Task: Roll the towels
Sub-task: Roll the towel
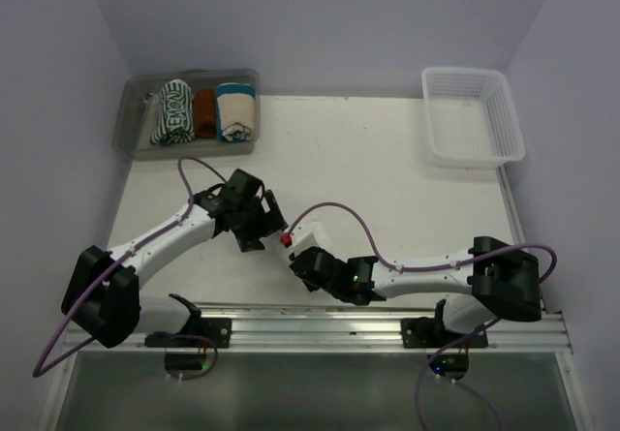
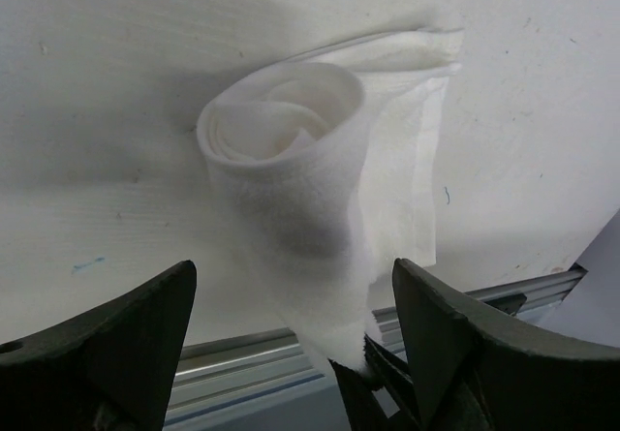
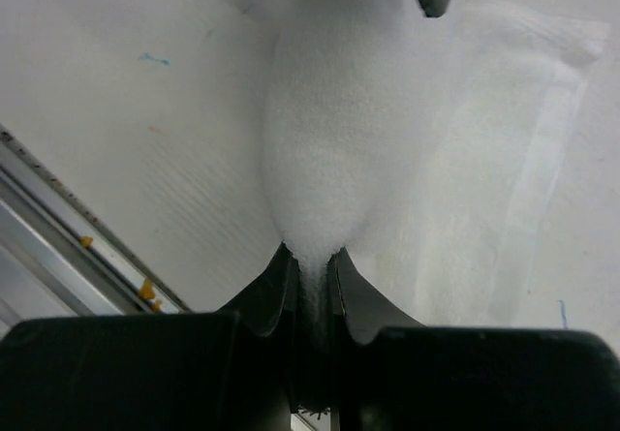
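Half done, by my reckoning: the striped towel (image 1: 174,111) sits rolled in the bin (image 1: 136,145) at the far left corner. The white towel (image 2: 291,160) is on the worktop (image 1: 387,208) between the two arms, wound into a loose tube with a flat tail not yet taken in (the roll looks slack at its mouth). My right fingers (image 3: 310,271) are pinched shut on one end of the tube, arm reaching low across from the right. The left fingers (image 1: 260,230) stand wide apart either side of the roll, gripping nothing, wrist angled down over it.
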Controlling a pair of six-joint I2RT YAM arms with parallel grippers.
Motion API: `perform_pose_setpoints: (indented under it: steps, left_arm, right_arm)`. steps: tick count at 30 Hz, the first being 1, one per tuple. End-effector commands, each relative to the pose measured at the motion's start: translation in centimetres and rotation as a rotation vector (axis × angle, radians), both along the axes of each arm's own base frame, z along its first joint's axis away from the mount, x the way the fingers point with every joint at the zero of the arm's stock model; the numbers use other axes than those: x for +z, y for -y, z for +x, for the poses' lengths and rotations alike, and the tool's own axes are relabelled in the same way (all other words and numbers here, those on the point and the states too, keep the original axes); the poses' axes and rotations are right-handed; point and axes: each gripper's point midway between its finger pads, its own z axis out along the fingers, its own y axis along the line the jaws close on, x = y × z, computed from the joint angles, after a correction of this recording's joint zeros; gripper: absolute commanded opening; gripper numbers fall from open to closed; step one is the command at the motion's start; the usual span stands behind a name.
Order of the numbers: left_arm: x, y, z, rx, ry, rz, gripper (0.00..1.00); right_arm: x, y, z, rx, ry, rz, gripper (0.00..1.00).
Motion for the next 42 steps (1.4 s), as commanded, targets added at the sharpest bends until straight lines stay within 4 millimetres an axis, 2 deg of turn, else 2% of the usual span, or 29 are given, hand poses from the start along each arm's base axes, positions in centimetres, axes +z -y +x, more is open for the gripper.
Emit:
perform_pose_setpoints:
  steps: [1, 6, 7, 8, 10, 15, 20, 22, 23, 31, 32, 34, 37, 42]
  left_arm:
    - [1.8, 1.1, 1.1, -0.033, 0.107, -0.085, 0.86]
    - [1.4, 1.1, 1.1, -0.047, 0.137, -0.091, 0.86]
    - [1.4, 1.1, 1.2, -0.056, 0.145, -0.090, 0.86]
    - [1.3, 0.9, 1.2, -0.059, 0.157, -0.082, 0.86]
    - [1.4, 0.9, 1.3, -0.071, 0.181, -0.085, 0.86]
    - [1.2, 0.9, 1.2, -0.090, 0.217, -0.094, 0.87]
    - [0.4, 1.0, 1.3, -0.099, 0.222, -0.100, 0.87]
    - [0.2, 1.1, 1.3, -0.100, 0.223, -0.102, 0.86]
    - [0.1, 1.1, 1.4, -0.101, 0.229, -0.105, 0.86]
    - [-0.9, 1.6, 1.7, -0.115, 0.241, -0.117, 0.84]
    - [-0.8, 1.9, 1.9, -0.121, 0.253, -0.122, 0.84]
    - [-0.9, 2.4, 2.2, -0.133, 0.257, -0.125, 0.82]
    - [-1.4, 2.9, 2.7, -0.147, 0.254, -0.113, 0.76]
    - [-2.1, 3.8, 3.6, -0.162, 0.251, -0.096, 0.60]
  right_arm:
    - [1.2, -2.9, -2.0, 0.089, -0.143, 0.197, 0.00]
    - [1.3, -3.0, -1.5, 0.082, -0.255, 0.308, 0.00]
    - [1.0, -2.5, -1.0, 0.066, -0.271, 0.319, 0.00]
    - [1.0, -2.4, -1.3, 0.076, -0.304, 0.341, 0.00]
    - [1.5, -2.0, -0.5, 0.058, -0.324, 0.382, 0.00]
    - [2.3, -1.8, -0.3, 0.071, -0.408, 0.477, 0.00]
    - [1.7, -0.9, 0.4, 0.039, -0.479, 0.564, 0.00]
    - [0.8, -0.2, 0.4, 0.026, -0.521, 0.580, 0.00]
    - [1.0, -0.3, 0.6, 0.019, -0.529, 0.611, 0.00]
    - [-1.1, 1.1, 0.8, -0.031, -0.615, 0.662, 0.00]
    - [-0.8, 1.1, 1.1, -0.034, -0.616, 0.692, 0.00]
    - [-1.6, 1.6, 1.2, -0.056, -0.639, 0.695, 0.00]
    - [-1.8, 1.9, 1.3, -0.066, -0.664, 0.733, 0.00]
    - [-3.0, 2.5, 1.3, -0.096, -0.703, 0.757, 0.00]
